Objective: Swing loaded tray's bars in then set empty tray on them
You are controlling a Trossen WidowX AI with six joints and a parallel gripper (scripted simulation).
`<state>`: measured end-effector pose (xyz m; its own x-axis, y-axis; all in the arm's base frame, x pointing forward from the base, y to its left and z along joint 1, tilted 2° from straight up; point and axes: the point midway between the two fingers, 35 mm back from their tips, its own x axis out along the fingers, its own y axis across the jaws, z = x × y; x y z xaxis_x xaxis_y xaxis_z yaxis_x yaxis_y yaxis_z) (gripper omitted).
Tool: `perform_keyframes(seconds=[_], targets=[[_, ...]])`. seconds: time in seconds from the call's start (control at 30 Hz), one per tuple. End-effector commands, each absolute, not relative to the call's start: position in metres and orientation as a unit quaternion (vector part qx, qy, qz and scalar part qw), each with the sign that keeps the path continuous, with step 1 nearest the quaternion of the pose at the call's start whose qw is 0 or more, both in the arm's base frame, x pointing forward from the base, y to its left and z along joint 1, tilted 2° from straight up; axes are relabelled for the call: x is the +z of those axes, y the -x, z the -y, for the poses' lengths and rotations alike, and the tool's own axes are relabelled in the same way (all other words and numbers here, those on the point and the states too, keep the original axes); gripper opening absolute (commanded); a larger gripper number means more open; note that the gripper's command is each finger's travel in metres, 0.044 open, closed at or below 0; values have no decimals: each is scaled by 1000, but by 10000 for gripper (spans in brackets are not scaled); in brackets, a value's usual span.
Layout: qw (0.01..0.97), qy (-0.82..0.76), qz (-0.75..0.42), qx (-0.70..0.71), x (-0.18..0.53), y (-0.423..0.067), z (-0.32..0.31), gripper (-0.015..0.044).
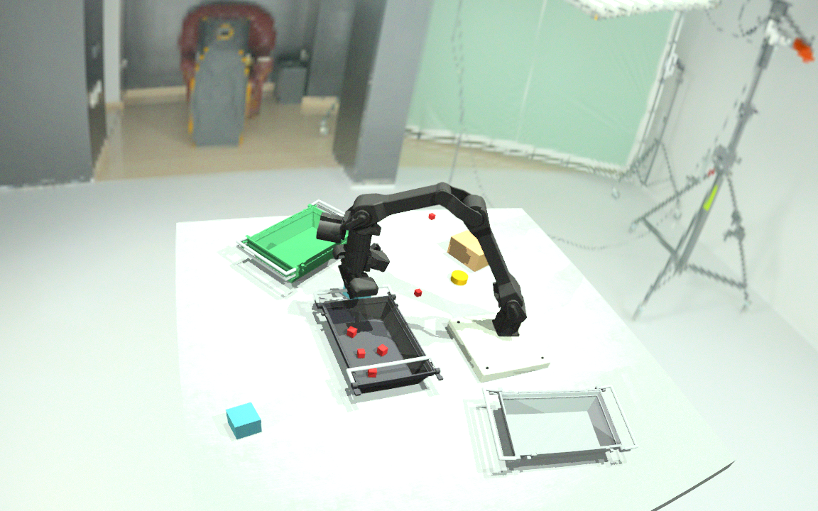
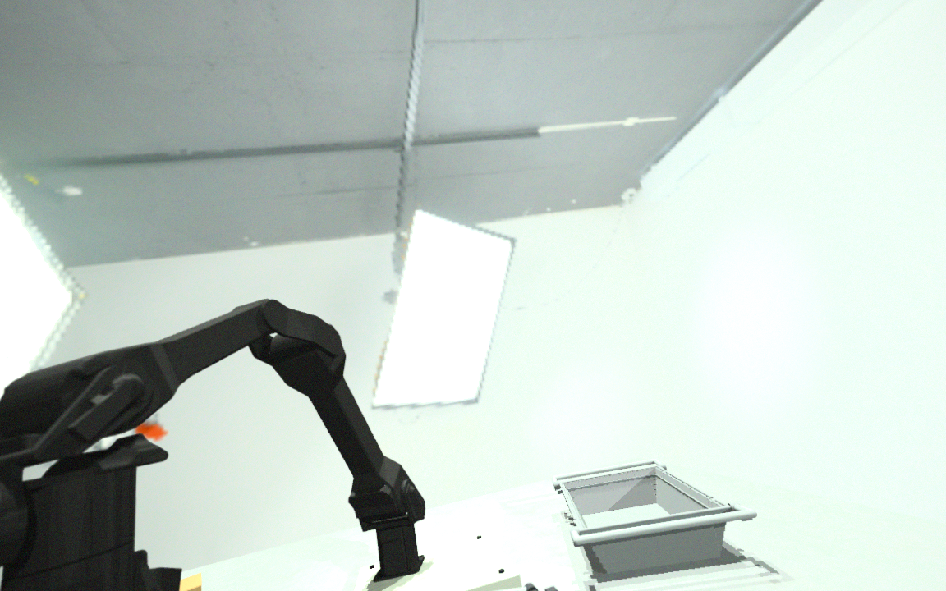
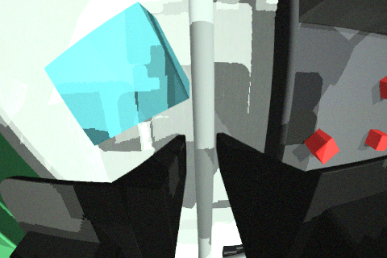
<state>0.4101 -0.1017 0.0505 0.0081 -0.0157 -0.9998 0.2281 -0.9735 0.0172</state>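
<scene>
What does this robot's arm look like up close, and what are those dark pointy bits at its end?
The matte black jointed arm has blocky, angular segments and rises from a pale flat base plate. No cables or markings show. The gripper ends in two black wedge-shaped jaws that taper to points.

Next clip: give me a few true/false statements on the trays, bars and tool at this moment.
The black tray holds red blocks. True.
Both its bars lie across its top. False: only the near bar does; the far bar lies outside the tray's end.
The tool straddles the far bar. True.
The green tray rests on the black tray. False: it stands apart on the table.
</scene>
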Motion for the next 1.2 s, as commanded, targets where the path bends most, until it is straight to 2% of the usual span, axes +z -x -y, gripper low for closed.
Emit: perform_keyframes(seconds=[0.0,0.53,1.17], targets=[[85,-701,-74,-704,47,-408,102,83],[84,-701,-75,-704,81,-401,69,83],[83,-701,-76,-704,67,-393,29,83]])
